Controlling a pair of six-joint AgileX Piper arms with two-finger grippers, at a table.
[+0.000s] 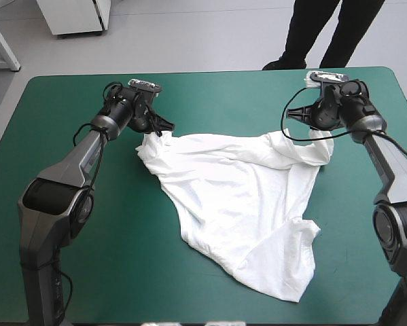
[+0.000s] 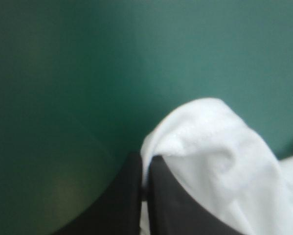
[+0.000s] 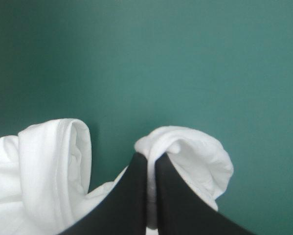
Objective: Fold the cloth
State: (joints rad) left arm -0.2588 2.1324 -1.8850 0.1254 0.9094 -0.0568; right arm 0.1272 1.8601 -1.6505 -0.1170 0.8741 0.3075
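Note:
The white T-shirt (image 1: 247,204) lies stretched across the table's middle, its far edge slack between the two grippers and its lower part trailing toward the near right. My left gripper (image 1: 151,131) is shut on the T-shirt's far left corner, slightly above the cover. In the left wrist view the black fingers (image 2: 129,196) pinch a white fold (image 2: 210,142). My right gripper (image 1: 320,130) is shut on the far right corner, where a sleeve hangs. In the right wrist view a fold (image 3: 190,152) bulges over the closed fingers (image 3: 168,200).
The teal-green cover (image 1: 87,272) lies bare along the left side and along the far edge (image 1: 223,88) behind the shirt. A narrow bare strip runs at the near right.

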